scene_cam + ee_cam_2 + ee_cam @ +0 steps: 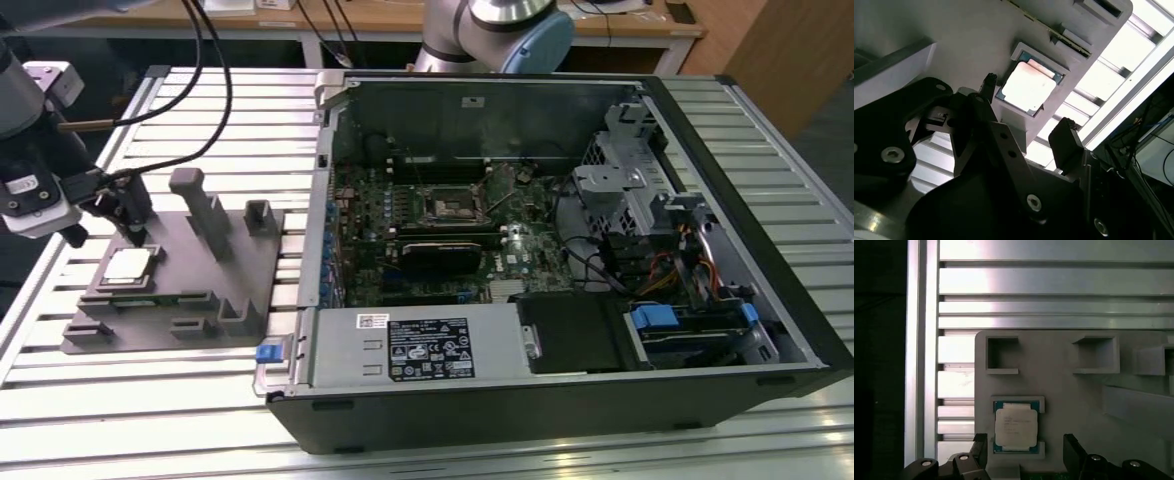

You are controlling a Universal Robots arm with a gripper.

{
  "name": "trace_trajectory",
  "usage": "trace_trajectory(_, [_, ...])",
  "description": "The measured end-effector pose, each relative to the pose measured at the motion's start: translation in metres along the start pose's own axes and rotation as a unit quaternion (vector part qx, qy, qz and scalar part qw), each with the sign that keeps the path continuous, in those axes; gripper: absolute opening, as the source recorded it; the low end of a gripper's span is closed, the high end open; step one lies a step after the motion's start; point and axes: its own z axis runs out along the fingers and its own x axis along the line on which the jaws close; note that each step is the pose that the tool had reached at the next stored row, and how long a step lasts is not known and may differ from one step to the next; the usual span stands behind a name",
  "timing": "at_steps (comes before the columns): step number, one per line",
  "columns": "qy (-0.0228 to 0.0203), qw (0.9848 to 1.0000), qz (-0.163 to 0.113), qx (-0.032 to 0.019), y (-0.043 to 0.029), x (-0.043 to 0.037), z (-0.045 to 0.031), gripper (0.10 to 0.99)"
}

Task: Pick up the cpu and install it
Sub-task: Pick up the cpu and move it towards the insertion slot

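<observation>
The cpu (130,265) is a small flat square chip with a shiny silver top. It lies in a recess of the grey holder plate (200,300) on the exterior view's left. My gripper (131,236) hangs just above it, open. In both wrist views the black fingers stand apart, one on each side of the cpu (1029,86) (1015,426), and nothing is held between them. One fingertip (1068,136) is beside the chip's edge and the other fingertip (989,82) is well clear of the opposite edge. The gripper (1025,446) is not touching the chip as far as I can see.
An open computer case (747,300) lies on the slatted aluminium table (160,420), at the exterior view's right. Its motherboard has a dark framed socket (451,205) and a black block (438,255) below it. Grey posts (200,205) rise from the holder plate. Cables (200,60) hang near the arm.
</observation>
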Motion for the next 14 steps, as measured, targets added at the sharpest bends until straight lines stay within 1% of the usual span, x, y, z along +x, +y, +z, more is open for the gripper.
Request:
trace_trajectory(6, [0.0, 1.0, 0.0, 0.0, -0.0018, -0.0001, 0.0079, 0.706])
trace_trajectory(14, [0.0, 1.0, 0.001, 0.0, -0.0022, -0.0007, 0.0176, 0.706])
